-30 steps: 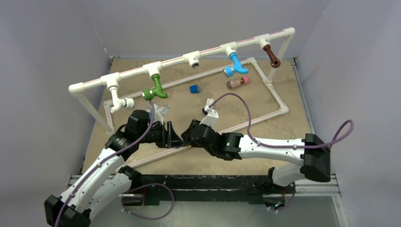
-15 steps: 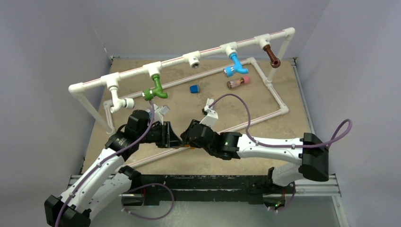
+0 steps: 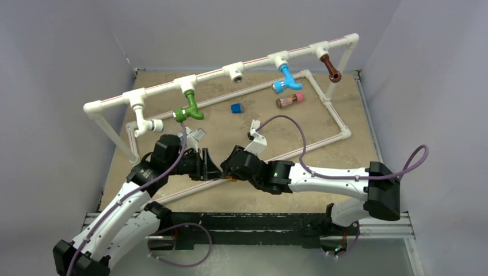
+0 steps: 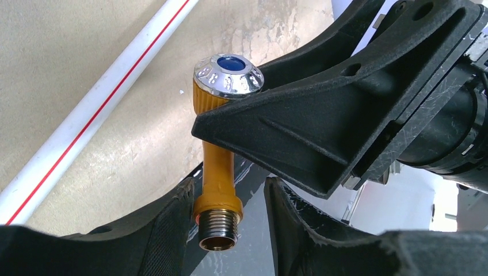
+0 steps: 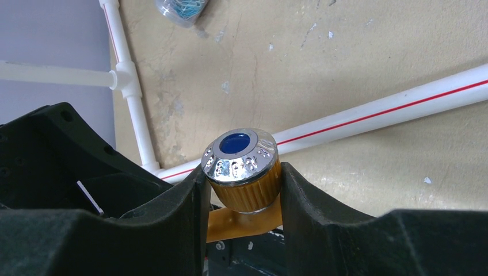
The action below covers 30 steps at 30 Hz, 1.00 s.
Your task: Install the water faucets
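Tabletop frame [image 3: 161,88] bears four faucets [image 3: 189,110]; right hand [image 5: 241,172] grips one orange faucet [image 4: 217,172].

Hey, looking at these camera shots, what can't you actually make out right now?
- Left wrist view: whether the left gripper touches the orange faucet at its threaded end; depth is unclear.
- Right wrist view: that threaded end, hidden behind the knob and the right gripper.
- Top view: the faucet itself, almost covered by both grippers.
- Top view: threads inside the empty tee socket, too small.
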Each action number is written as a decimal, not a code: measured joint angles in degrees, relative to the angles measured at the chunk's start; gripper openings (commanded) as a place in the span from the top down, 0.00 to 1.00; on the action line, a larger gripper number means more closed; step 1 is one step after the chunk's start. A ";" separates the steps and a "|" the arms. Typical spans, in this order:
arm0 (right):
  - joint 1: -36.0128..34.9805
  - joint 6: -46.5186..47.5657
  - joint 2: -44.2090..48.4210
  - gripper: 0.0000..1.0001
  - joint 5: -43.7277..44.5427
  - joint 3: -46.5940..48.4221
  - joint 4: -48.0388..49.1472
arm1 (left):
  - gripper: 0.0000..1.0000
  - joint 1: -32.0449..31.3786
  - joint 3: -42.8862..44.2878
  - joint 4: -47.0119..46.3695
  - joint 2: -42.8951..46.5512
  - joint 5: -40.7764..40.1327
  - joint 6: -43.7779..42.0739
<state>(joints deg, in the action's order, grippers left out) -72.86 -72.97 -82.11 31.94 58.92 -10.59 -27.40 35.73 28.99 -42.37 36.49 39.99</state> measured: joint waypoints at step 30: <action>0.00 -5.68 -0.87 0.80 -0.02 3.23 -2.82 | 1.00 0.00 -0.39 0.90 1.90 -1.79 1.42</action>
<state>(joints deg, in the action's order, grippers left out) -72.86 -78.65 -82.98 31.92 62.15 -13.41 -27.40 35.33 29.89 -40.47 34.70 41.41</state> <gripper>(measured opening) 0.452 0.293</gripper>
